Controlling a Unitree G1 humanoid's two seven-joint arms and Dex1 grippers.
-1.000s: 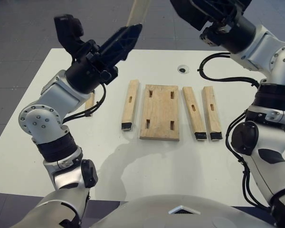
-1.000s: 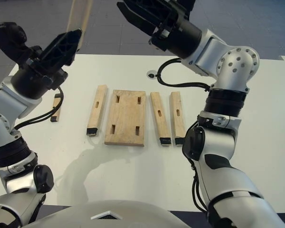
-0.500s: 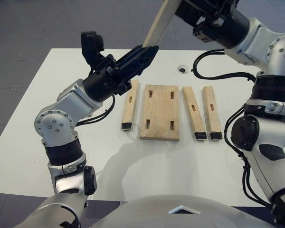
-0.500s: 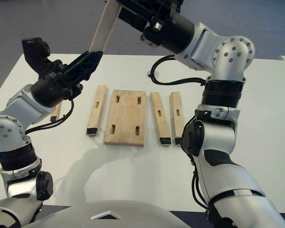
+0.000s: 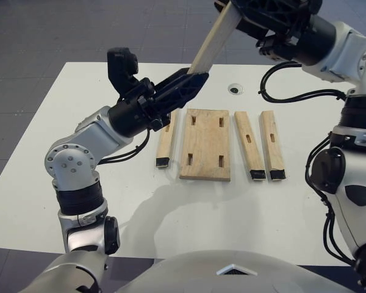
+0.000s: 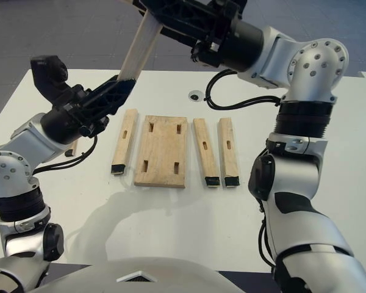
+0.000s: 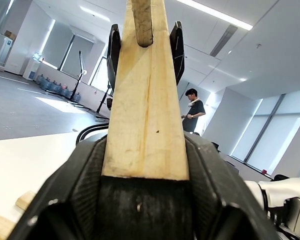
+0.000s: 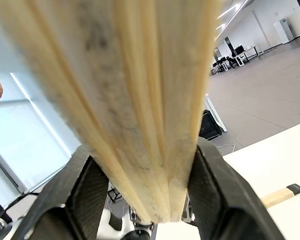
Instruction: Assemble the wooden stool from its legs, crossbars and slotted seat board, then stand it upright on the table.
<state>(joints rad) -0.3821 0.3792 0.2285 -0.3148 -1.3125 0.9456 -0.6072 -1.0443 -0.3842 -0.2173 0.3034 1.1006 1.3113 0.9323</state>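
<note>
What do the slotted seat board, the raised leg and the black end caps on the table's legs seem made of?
The slotted seat board: pale bare-looking wood, matte, grain lines visible. The raised leg: same pale wood, grain streaks clear up close. The black end caps on the lying legs: dull, likely rubber or plastic; too small to tell which.

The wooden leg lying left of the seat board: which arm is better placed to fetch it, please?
Left, probably: the left gripper holds the raised wooden leg's lower end, nearer the lying leg; the right gripper sits higher.
</note>
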